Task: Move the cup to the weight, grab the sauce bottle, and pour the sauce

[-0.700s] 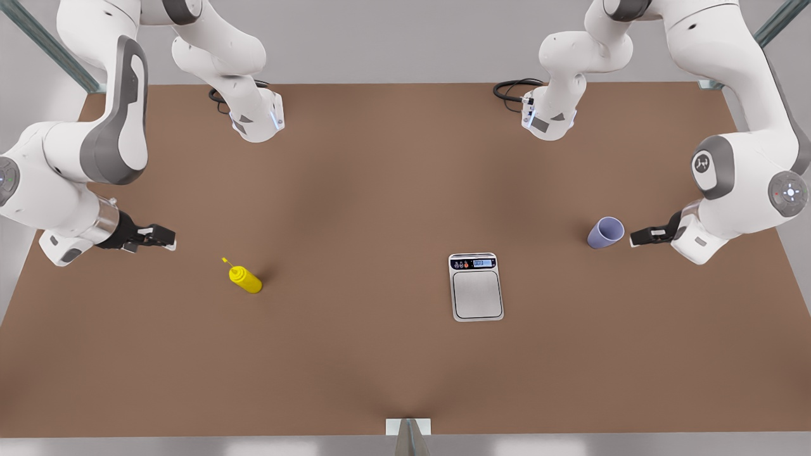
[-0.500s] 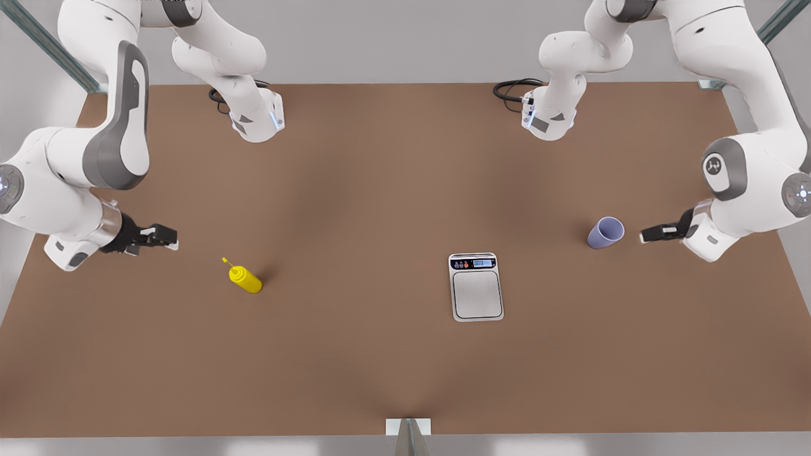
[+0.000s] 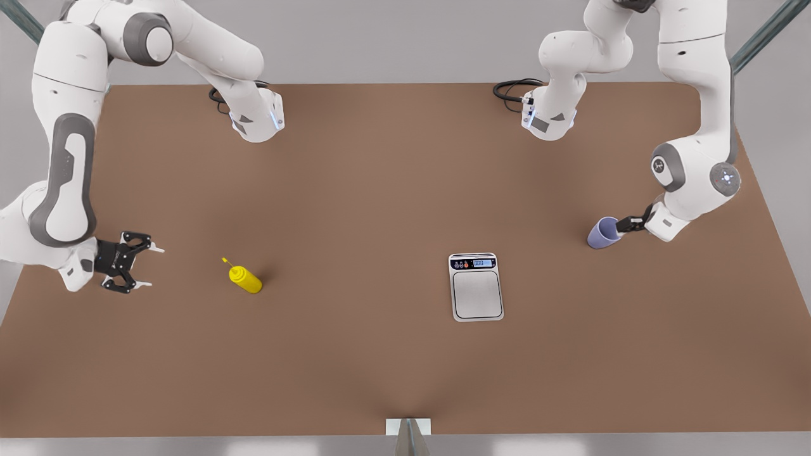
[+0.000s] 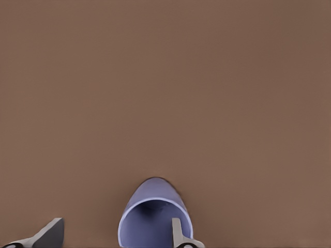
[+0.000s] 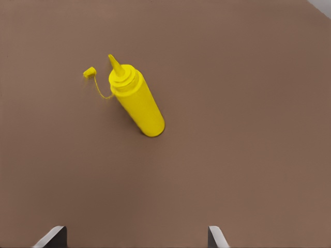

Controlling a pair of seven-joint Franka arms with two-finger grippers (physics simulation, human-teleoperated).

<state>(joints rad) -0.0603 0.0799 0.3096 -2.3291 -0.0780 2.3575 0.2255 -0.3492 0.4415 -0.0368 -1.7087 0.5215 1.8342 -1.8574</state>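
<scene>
The lavender-blue cup (image 3: pixel 602 233) stands upright on the brown table at the front view's right, apart from the weight. My left gripper (image 3: pixel 624 225) is at its rim and open. In the left wrist view one finger (image 4: pixel 177 231) dips inside the cup (image 4: pixel 150 217) and the other finger (image 4: pixel 49 235) is outside, so the jaws straddle the wall. The weight (image 3: pixel 476 294), a silver scale, lies mid-table with nothing on it. The yellow sauce bottle (image 3: pixel 245 279) stands at the front view's left. My right gripper (image 3: pixel 149 266) hangs open a short way from the bottle (image 5: pixel 137 101), not touching it.
Both arm bases (image 3: pixel 256 120) (image 3: pixel 548 120) with black cables sit along the table's far edge. A small metal bracket (image 3: pixel 408 427) marks the near edge. The bottle's yellow cap (image 5: pixel 89 72) dangles on a thin tether beside the nozzle.
The left gripper backed off, then came in to the cup's rim, one finger now inside it. The right arm swung round and its gripper dropped nearer the front edge, jaws facing the bottle.
</scene>
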